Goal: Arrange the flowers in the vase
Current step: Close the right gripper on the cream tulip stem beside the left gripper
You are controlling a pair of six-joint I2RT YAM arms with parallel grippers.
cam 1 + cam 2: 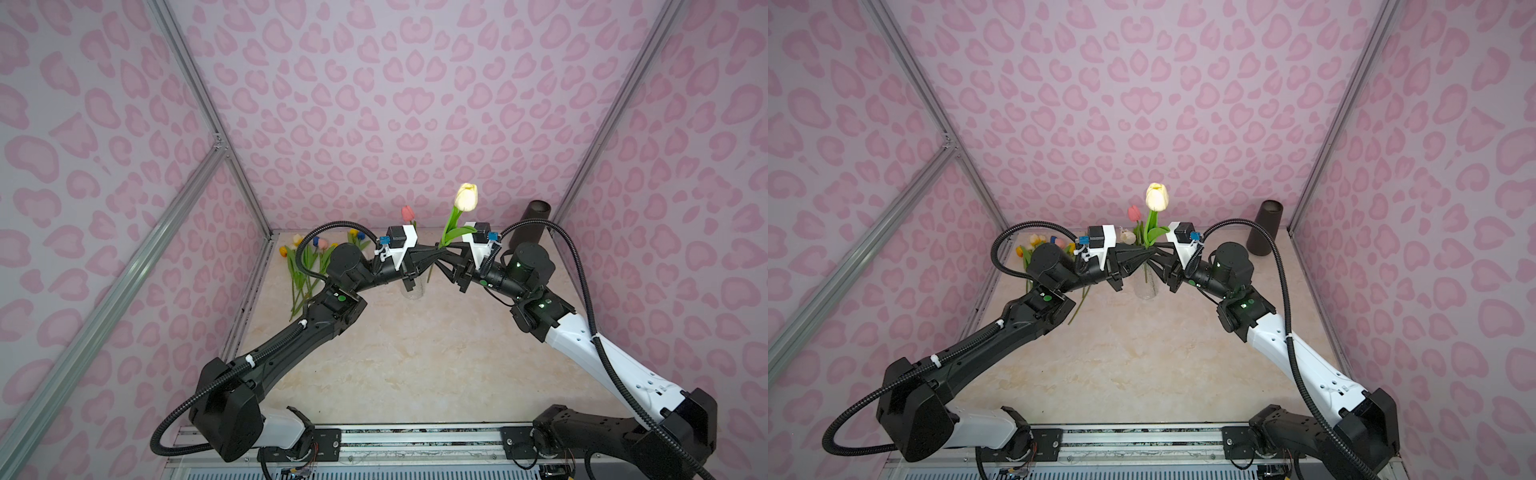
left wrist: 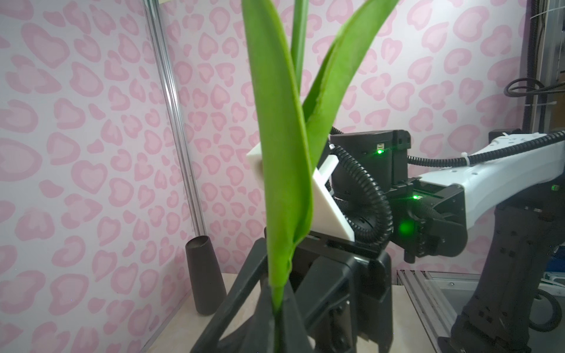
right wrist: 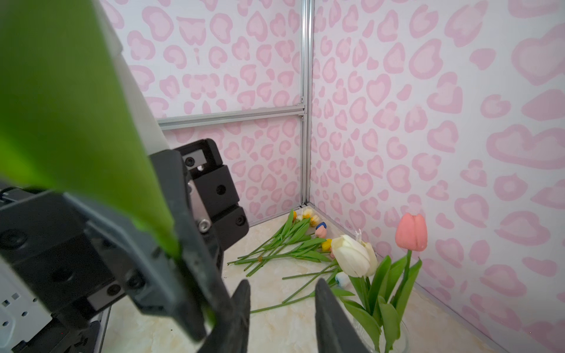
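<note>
Left gripper (image 1: 435,252) pinching tulip (image 1: 466,196), right gripper (image 1: 444,256) parted

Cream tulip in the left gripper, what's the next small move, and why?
Probably close the right gripper on the stem, to take the tulip over. The left gripper is shut on the stem of the cream tulip, which stands upright with its lower end in the air, clear of the glass vase, and the right gripper is open beside it.

Both top views look steeply down from high over the near edge of the table (image 1: 415,365), whole scene; wrist cams sit close, facing each other across the cream tulip (image 2: 284,152).
</note>
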